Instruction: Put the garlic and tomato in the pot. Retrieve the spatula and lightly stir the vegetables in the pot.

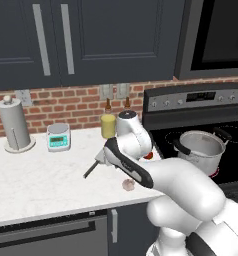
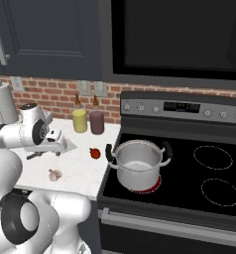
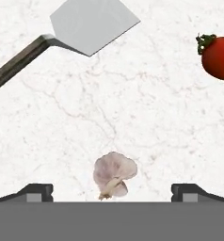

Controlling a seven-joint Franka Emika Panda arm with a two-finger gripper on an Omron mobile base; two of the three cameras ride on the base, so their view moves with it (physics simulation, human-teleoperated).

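Fingers [image 3: 112,193]: spread wide, holding nothing, hanging above the bench [image 3: 147,122].
Garlic [image 3: 114,175]: pale lumpy bulb lying on the bench, between the two tips in the hand view, touching neither.
Spatula [image 3: 92,26]: grey blade flat on the bench at 11 o'clock of the garlic, black handle running toward 9 o'clock.
Tomato [image 3: 220,56]: at 2 o'clock, well apart from the garlic.
Pot [image 2: 138,162]: steel, upright on the stove's near left burner, right of the bench.
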